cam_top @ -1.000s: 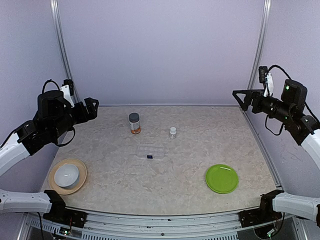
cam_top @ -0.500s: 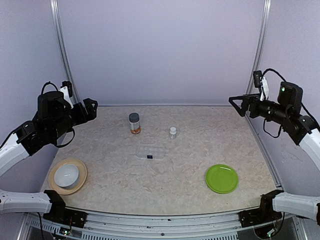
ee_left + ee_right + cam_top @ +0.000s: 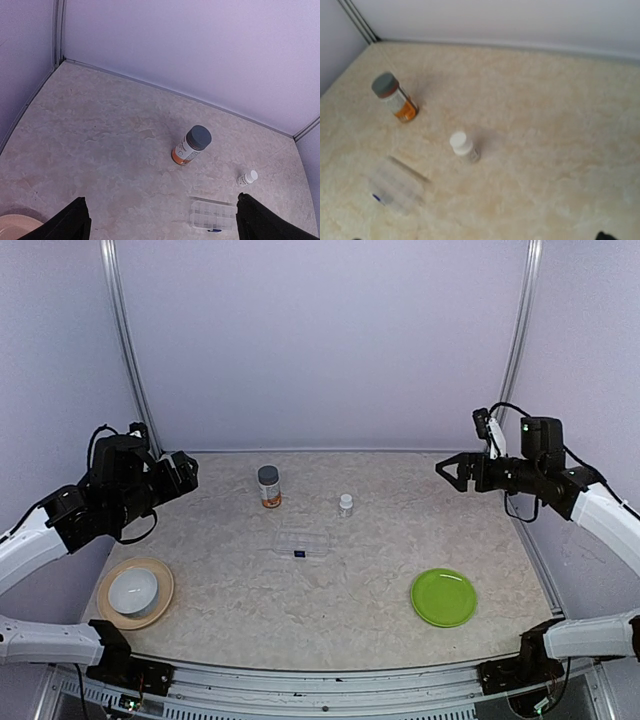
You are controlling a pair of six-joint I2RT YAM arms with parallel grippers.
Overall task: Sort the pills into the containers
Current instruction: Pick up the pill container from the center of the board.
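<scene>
A clear bottle (image 3: pixel 268 486) with a gray cap and a white-and-orange label stands at the back middle of the table. A much smaller clear vial (image 3: pixel 346 505) with a white cap stands to its right. A clear compartment box (image 3: pixel 303 543) with a blue latch lies in front of them. No loose pills show. My left gripper (image 3: pixel 186 469) is open and empty, high at the far left. In the left wrist view the bottle (image 3: pixel 191 145), vial (image 3: pixel 247 178) and box (image 3: pixel 212 215) lie between its fingers (image 3: pixel 70 222). My right gripper (image 3: pixel 452 470) is open and empty, high at the right. Its view shows the bottle (image 3: pixel 394 97) and vial (image 3: pixel 464 146).
A white bowl on a tan plate (image 3: pixel 160 608) sits at the front left. A flat green plate (image 3: pixel 443 597) sits at the front right. Lilac walls close the table at the back and both sides.
My right arm has swung left and down towards the middle of the table. My left arm has shifted slightly right and lower. Nothing on the table has moved.
</scene>
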